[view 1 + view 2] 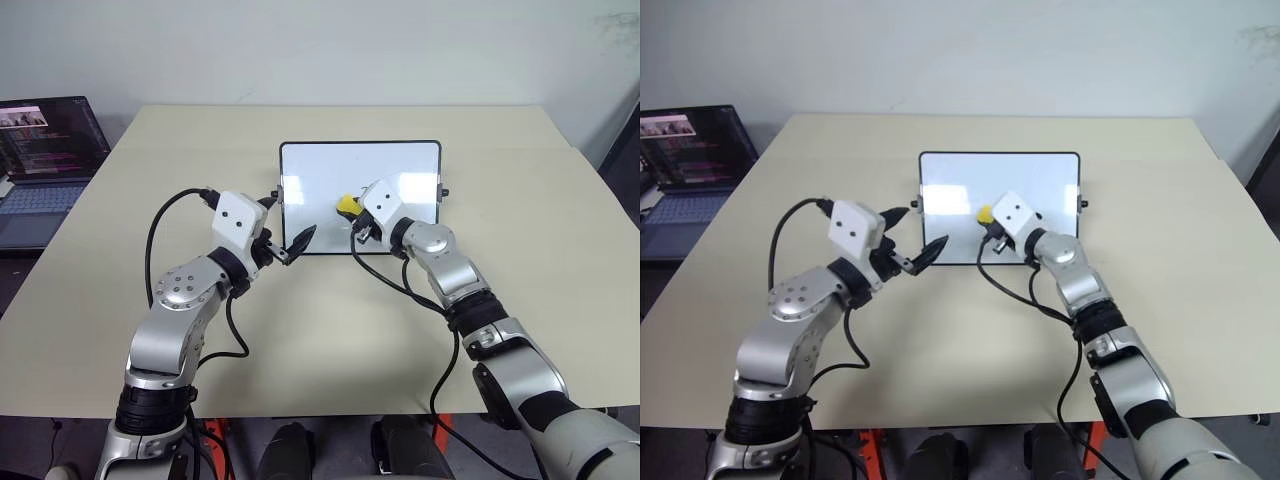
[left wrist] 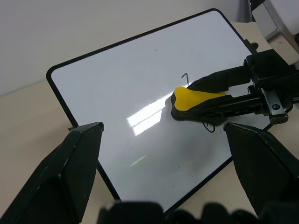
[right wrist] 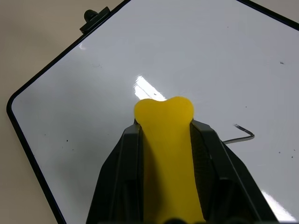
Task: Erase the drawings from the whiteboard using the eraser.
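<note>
Your right gripper clamps the small yellow block eraser against the glossy white black-framed whiteboard at the table's centre. Thin black marker strokes remain beside it; drift sideways and you miss them. Your left gripper hovers near, jaws wide, empty.

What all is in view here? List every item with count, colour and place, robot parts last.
table: one, beige, under everything.
whiteboard: one, white with black frame, propped at table centre.
marks: a few thin black strokes left on the whiteboard, beside the eraser.
eraser: one, yellow with black underside, against the whiteboard.
laptop: one, dark, screen on, off the table's left edge.
left gripper: black fingers, open, in front of the whiteboard's lower left corner.
right gripper: black fingers, shut on the eraser.
</note>
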`<state>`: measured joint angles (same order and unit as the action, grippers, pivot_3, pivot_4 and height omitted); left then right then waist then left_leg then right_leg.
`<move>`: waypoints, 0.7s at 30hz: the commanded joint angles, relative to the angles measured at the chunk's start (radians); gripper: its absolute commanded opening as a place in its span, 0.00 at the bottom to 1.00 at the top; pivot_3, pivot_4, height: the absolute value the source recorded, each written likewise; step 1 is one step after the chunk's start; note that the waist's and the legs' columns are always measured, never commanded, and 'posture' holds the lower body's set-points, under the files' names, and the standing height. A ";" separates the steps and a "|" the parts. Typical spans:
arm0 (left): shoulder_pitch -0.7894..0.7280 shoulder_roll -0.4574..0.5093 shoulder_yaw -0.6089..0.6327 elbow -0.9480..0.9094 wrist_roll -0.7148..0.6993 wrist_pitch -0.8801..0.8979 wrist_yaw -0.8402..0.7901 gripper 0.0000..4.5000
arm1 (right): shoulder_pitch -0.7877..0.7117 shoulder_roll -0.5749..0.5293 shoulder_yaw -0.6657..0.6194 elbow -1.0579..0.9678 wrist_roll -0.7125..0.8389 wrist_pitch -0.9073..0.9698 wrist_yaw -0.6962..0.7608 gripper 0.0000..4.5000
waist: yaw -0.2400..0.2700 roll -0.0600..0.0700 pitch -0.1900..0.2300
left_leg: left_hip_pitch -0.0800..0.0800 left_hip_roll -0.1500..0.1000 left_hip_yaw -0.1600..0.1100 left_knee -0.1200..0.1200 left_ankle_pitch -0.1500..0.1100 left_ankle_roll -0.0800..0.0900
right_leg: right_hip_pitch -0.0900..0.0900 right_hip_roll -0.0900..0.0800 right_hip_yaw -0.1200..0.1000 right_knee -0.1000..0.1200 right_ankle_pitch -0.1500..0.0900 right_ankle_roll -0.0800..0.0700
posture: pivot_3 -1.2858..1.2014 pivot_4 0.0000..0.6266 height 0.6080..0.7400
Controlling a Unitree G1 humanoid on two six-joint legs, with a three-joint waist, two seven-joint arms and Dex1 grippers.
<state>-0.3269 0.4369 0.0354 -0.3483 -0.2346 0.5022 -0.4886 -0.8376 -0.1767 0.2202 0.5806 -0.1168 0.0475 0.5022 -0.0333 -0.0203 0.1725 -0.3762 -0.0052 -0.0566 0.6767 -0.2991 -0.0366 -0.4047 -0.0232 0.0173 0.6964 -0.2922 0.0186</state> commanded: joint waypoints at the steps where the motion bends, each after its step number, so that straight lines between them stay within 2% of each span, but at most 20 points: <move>1: -0.010 0.000 0.008 -0.024 -0.008 -0.006 0.006 1.00 | 0.000 -0.020 -0.023 -0.030 0.003 0.044 -0.003 0.24 | 0.001 0.000 0.000 | 0.000 0.000 0.000 0.000 0.000 0.000 | 0.000 0.000 0.000 0.000 0.000 0.000 | 0.52 0.24 1.00; 13: -0.042 -0.012 -0.013 0.017 -0.007 -0.026 -0.011 1.00 | -0.064 -0.081 -0.110 -0.186 0.061 0.146 -0.007 0.24 | 0.003 0.000 0.000 | -0.004 0.000 -0.001 -0.001 0.000 0.000 | -0.002 0.000 -0.001 -0.003 0.000 0.000 | 0.52 0.24 1.00; 21: -0.055 -0.016 -0.024 0.035 -0.008 -0.037 -0.022 1.00 | -0.120 -0.115 -0.143 -0.083 0.047 0.106 -0.053 0.24 | 0.001 0.000 0.000 | -0.006 0.000 0.000 -0.002 0.000 0.000 | -0.003 0.000 -0.001 -0.007 0.000 0.000 | 0.52 0.24 1.00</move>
<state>-0.3606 0.4245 0.0059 -0.3017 -0.2348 0.4903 -0.5080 -0.9218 -0.2795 0.0998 0.4867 -0.0665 0.1860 0.4686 -0.0323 -0.0202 0.1728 -0.3816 -0.0051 -0.0572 0.6746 -0.2992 -0.0367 -0.4074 -0.0233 0.0166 0.6896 -0.2921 0.0186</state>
